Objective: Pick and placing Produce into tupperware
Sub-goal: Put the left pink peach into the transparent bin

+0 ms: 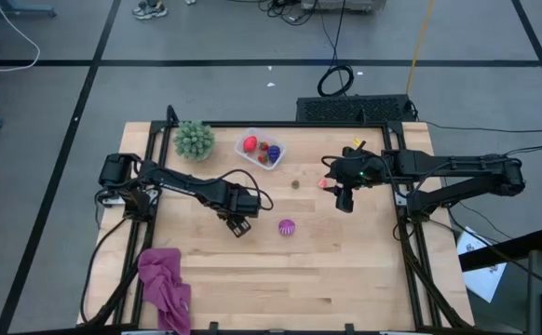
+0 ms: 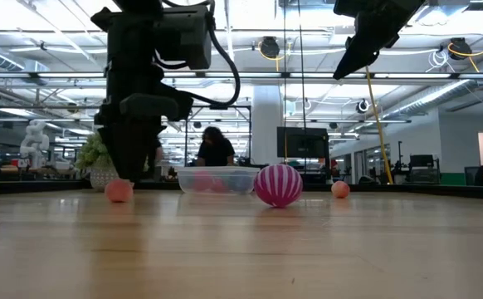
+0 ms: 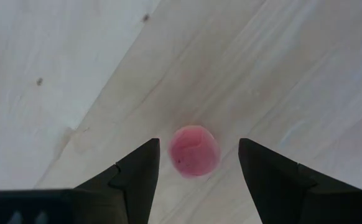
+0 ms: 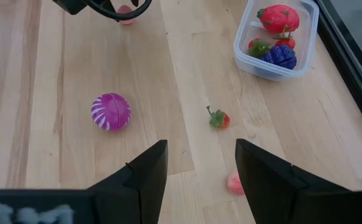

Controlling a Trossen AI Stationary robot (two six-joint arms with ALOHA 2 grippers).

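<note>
A small pink toy fruit [image 3: 194, 150] lies on the wooden table. My left gripper [image 3: 196, 144] points straight down over it, open, with one finger on each side and a gap to both. In the low view the fruit [image 2: 119, 190] sits at the foot of that gripper [image 2: 134, 170]. The clear tupperware [image 1: 260, 151] stands at the table's far middle and holds red and blue-purple produce [image 4: 279, 37]. A magenta-striped ball [image 1: 287, 226], a small red-and-green piece [image 4: 218, 117] and another pink piece [image 4: 234, 183] lie loose. My right gripper [image 1: 345, 201] hangs open above the table, right of centre.
A green bushy plant [image 1: 195, 140] stands left of the tub. A magenta cloth [image 1: 164, 288] lies crumpled at the near left corner. A black frame [image 1: 411, 223] edges the table's sides. Bare wood stretches across the near half.
</note>
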